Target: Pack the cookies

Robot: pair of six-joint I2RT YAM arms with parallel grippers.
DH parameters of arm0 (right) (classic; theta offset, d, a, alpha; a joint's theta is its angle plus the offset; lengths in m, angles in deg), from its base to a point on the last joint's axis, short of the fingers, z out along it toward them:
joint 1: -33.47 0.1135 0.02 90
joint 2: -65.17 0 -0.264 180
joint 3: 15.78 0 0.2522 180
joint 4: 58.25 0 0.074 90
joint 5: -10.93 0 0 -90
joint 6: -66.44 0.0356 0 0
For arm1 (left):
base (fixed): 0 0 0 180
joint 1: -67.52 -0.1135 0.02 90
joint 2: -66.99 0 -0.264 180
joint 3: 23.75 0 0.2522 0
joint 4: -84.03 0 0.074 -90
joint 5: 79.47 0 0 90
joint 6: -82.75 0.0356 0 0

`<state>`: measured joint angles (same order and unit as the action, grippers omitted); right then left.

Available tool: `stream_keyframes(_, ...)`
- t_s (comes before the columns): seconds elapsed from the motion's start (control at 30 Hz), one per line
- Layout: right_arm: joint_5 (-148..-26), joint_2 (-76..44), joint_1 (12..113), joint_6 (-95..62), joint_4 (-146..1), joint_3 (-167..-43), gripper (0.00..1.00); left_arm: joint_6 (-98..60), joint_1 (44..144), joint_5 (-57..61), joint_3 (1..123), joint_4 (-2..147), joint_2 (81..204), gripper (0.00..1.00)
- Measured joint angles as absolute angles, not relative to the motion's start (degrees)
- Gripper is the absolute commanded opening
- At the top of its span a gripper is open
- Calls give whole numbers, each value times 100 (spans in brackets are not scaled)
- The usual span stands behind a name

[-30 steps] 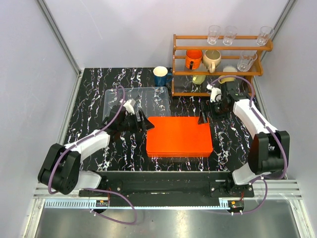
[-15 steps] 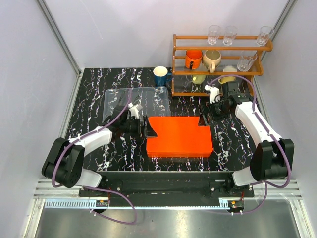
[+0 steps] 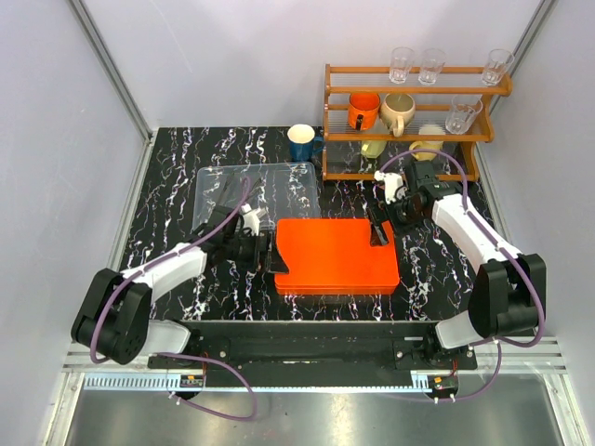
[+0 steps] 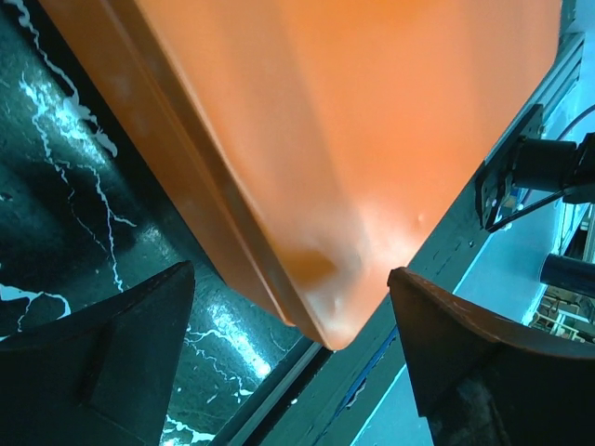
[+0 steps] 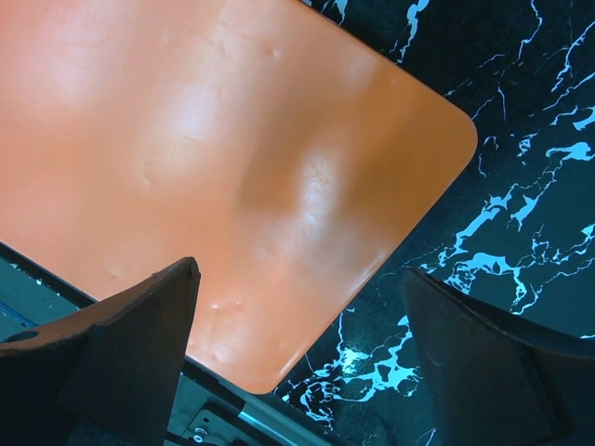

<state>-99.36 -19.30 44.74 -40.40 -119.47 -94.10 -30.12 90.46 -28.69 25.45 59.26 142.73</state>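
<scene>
No cookies show in any view; they are hidden or out of view. A flat orange rectangular box point(image 3: 337, 255) lies shut in the middle of the table. My left gripper point(image 3: 276, 248) is open at the box's left edge, its jaws straddling the near left corner point(image 4: 325, 307). My right gripper point(image 3: 377, 226) is open over the box's far right corner point(image 5: 307, 186), fingers apart and holding nothing. The wrist views show the orange surface, the dark fingers point(image 5: 121, 334) and the black marbled table top.
A clear plastic tray point(image 3: 265, 181) lies at the back left behind my left arm. A blue mug point(image 3: 301, 142) stands by it. A wooden rack point(image 3: 414, 121) with mugs and glasses stands at the back right. The table's front rail point(image 4: 437, 279) is close to the box.
My left gripper has moved nearer along the box's left edge to its near left corner. My right gripper has shifted slightly toward the front over the far right corner. The box has stayed put.
</scene>
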Motion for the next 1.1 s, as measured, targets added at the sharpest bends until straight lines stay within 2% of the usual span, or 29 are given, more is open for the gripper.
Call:
stream_keyframes(0.27, -9691, -1930, 4559, -4040, -11799, -9254, 99, -3023, 9037, -2989, 2499, 6055, 14706, 76)
stream_keyframes(0.33, -9652, -1930, 4559, -4040, -11770, -9200, 98, -3039, 9039, -3048, 2499, 6138, 14743, 67)
stream_keyframes(0.47, -9619, -1930, 4570, -4040, -11729, -9152, 98, -3132, 9046, -3186, 2499, 6278, 14785, 60)
stream_keyframes(0.6, -9608, -1930, 4587, -4040, -11681, -9152, 98, -3275, 9033, -3239, 2499, 6348, 14811, 45)
stream_keyframes(0.73, -9599, -1930, 4596, -4040, -11670, -9150, 98, -3419, 9028, -3326, 2499, 6560, 14855, 35)
stream_keyframes(0.83, -9575, -1930, 4613, -4038, -11633, -9121, 98, -3476, 9028, -3438, 2501, 6750, 14918, 31)
stream_keyframes(1.1, -9490, -1930, 4631, -4029, -11617, -9053, 98, -3476, 9120, -3494, 2504, 7015, 14995, 29)
